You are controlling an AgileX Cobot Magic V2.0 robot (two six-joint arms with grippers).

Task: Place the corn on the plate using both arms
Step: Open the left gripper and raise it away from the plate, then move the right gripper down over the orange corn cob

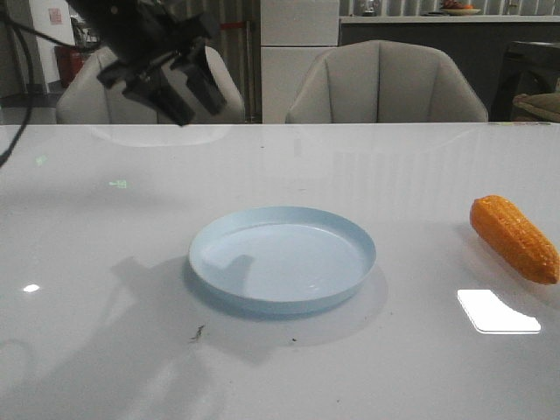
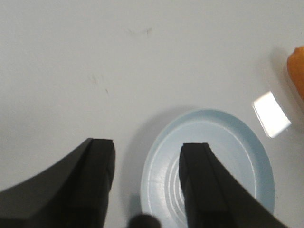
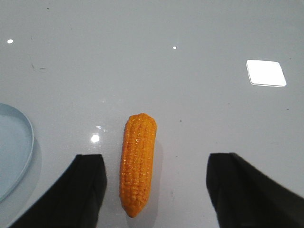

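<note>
The pale blue plate (image 1: 282, 259) sits empty at the table's middle. The orange corn (image 1: 514, 238) lies on the table at the far right, apart from the plate. My left gripper (image 1: 179, 83) hangs high above the table at the back left, open and empty; in its wrist view the left gripper (image 2: 147, 145) looks down past the plate (image 2: 237, 156), with the corn's edge (image 2: 297, 71) at the side. My right gripper (image 3: 156, 159) is out of the front view; its wrist view shows it open above the corn (image 3: 137, 161), fingers wide on either side, not touching it.
The white glossy table (image 1: 131, 219) carries bright light reflections (image 1: 497, 312). Two grey chairs (image 1: 385, 83) stand behind the far edge. A few small dark specks (image 1: 198, 332) lie in front of the plate.
</note>
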